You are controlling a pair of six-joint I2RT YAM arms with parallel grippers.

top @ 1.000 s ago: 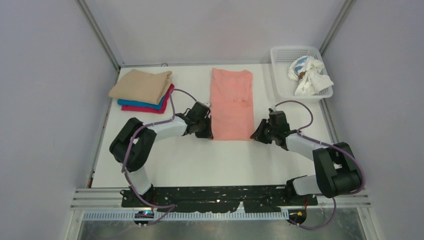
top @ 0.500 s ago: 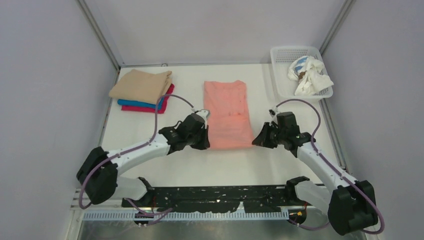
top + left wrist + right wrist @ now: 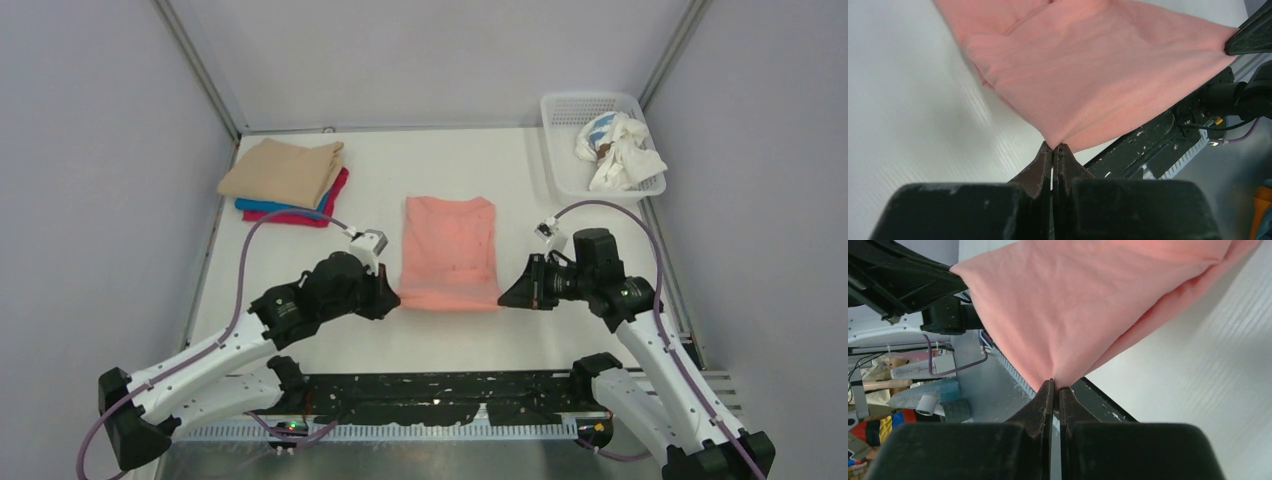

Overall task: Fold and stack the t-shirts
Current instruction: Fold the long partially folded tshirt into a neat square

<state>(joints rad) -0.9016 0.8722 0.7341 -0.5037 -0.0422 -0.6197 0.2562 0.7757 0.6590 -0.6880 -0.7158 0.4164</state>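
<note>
The soft salmon-pink t-shirt (image 3: pixel 450 250), a smooth rectangle, lay mid-tabletop (image 3: pixel 380 170), its near edge stretched taut. The left end effector (image 3: pixel 392 300) pinched its near-left corner and the right end effector (image 3: pixel 503 297) its near-right corner. At far left, a folded tan t-shirt (image 3: pixel 283 170) topped a blue t-shirt (image 3: pixel 257 206) and a magenta t-shirt (image 3: pixel 338 187).

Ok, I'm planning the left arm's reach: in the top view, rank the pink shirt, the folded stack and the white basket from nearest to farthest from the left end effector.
1. The pink shirt, centre, its corner pinched in the left end effector.
2. The folded stack, far left.
3. The white basket, far right corner.
</note>
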